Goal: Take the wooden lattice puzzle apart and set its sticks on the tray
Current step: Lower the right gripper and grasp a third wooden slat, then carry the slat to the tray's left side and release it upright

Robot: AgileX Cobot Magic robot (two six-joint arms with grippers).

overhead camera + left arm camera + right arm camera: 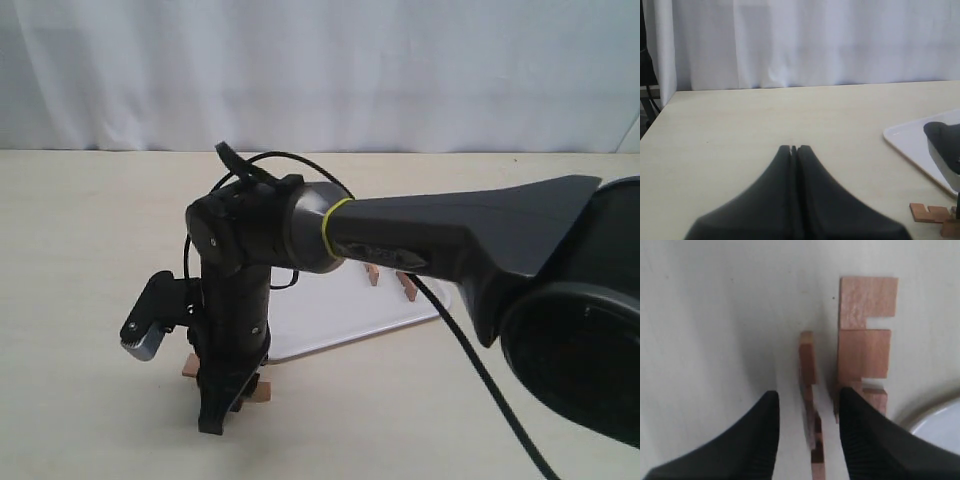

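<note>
All wood pieces loose, none interlocked. Right hand (pixel 809 391): partly open, pointing down at the pale surface (pixel 705 315), black fingers (pixel 762 435) astride upright stick (pixel 808 357) with a gap on each side, nothing clamped. Upright stick: on its narrow edge, running in between the two fingers. Flat stick (pixel 864 340): just beside upright stick, lying flat on surface, two square notches facing away from it, near end right at one fingertip, touching or not cannot tell. Tray (pixel 942 427): white rounded rim just past flat stick, both of these sticks off it. Exterior view: right arm reaching in from the right across to the left side, right hand down just off the tray's near left corner, bits of wood poking out either side of it. Two more sticks (pixel 407 287): on the tray near its far side, side by side, apart from each other, partly hidden under the arm. Grey wrist camera (pixel 148 330) sticking out beside right hand, black cable (pixel 480 370) hanging under the arm. Left hand (pixel 793 148): fingers pressed together, empty, high over surface, well apart from the tray corner and the wood. White curtain (pixel 320 70) behind.
</note>
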